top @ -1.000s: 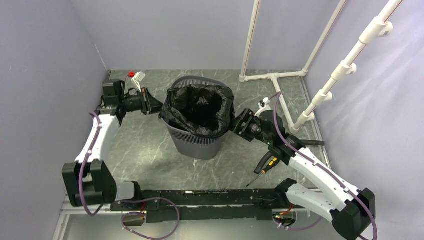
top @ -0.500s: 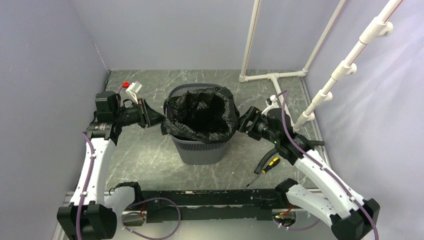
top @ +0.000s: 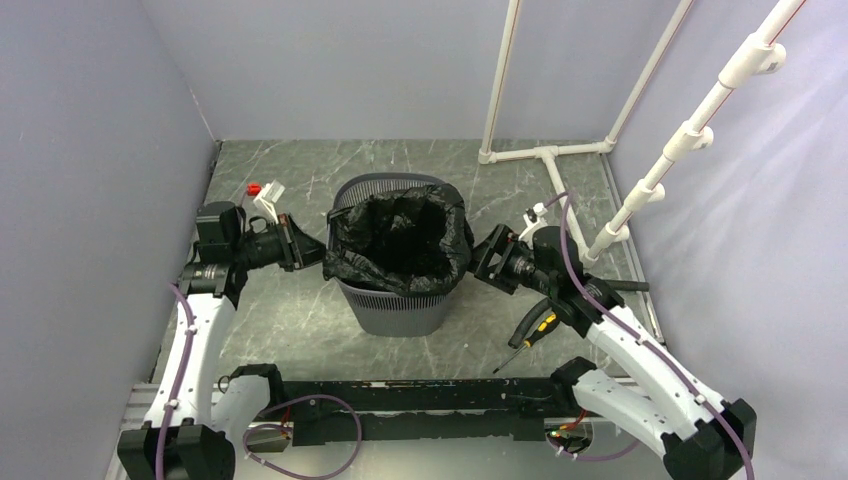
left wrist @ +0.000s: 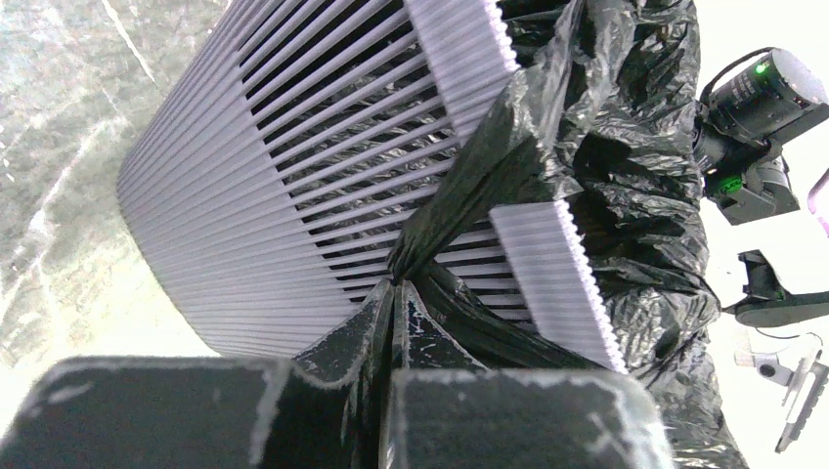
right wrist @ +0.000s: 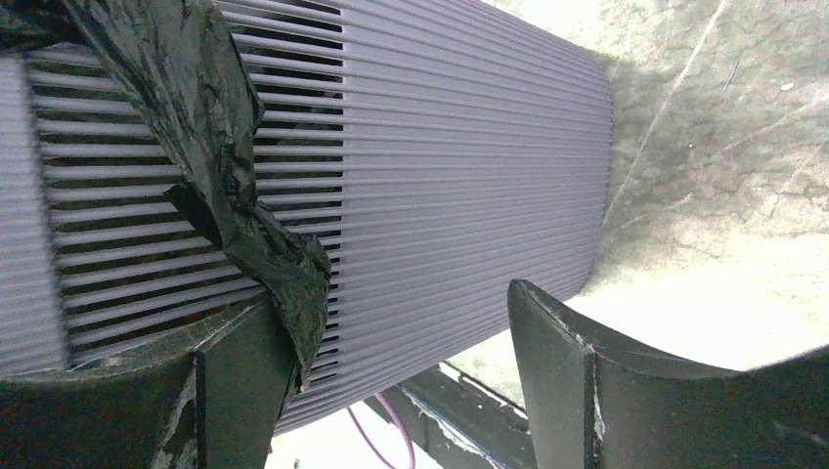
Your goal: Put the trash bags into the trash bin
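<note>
We find the right end effector (top: 480,256) has spread wider beside the trash bin (top: 395,305); left end effector (left wrist: 393,293) pinches the trash bag (top: 400,232).

trash bin (top: 396,300) interior under bag (top: 400,235)

Glossy black trash bag (top: 400,235), pinched in the scuffed black left jaws. Dark grey, slat-patterned trash bin (top: 395,300). Grey desk (top: 300,300) with white veins. Yellow-and-black screwdriver (top: 535,332) below the black right jaws. White pipes (top: 545,155). Purple cables (top: 183,335).
</note>
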